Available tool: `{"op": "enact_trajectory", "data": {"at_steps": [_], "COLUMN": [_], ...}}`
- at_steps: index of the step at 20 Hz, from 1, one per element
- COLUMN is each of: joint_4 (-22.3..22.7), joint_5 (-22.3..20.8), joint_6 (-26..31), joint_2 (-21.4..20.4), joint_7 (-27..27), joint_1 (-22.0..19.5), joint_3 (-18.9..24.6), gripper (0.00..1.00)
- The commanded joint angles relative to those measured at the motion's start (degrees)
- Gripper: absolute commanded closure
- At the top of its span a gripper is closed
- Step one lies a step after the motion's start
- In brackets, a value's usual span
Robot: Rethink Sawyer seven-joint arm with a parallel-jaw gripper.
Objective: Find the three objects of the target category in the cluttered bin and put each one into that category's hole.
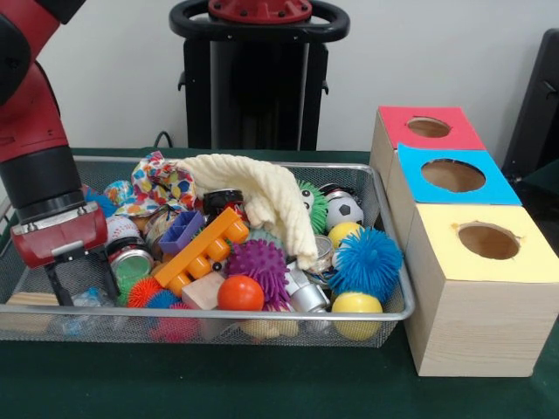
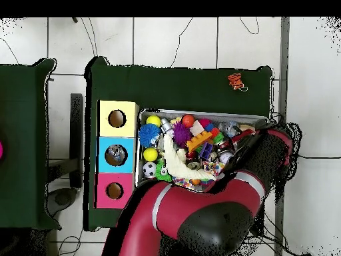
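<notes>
Front view is showing the red arm (image 1: 35, 131) reaching down at the left of the frame into the wire mesh bin (image 1: 389, 253), so the search step looks to be under way. Its gripper (image 1: 80, 284) is hanging with its black fingers (image 1: 58, 284) spread apart, holding nothing. The three-hole wooden box (image 1: 472, 297) is sitting just right of the bin. Next calls for closing the gripper on the clear plastic item between its fingers; which category counts I cannot tell. The cream cloth (image 1: 262, 196) is hiding items beneath it.
</notes>
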Motion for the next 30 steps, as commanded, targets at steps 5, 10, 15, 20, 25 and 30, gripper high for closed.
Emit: {"op": "enact_trajectory", "data": {"at_steps": [5,10,15,20,25,30], "joint_4": [-1.9,-3.9,-4.3,-3.4,-2.2,-0.9], "joint_5": [1.1,0.0,2.7,5.2,5.3,7.2], "joint_6": [8.9,10.0,14.5,18.9,20.4,23.5], "joint_2": [5.3,8.2,8.6,6.4,4.1,0.7], "joint_7": [8.7,5.9,3.9,-1.9,-8.5,-18.9], "joint_1": [2.8,3.7,3.8,4.0,4.9,4.3], "joint_3": [4.1,3.1,2.6,1.6,0.2,1.0], "gripper": [0.0,0.0,0.0,0.0,0.0,0.0]}}
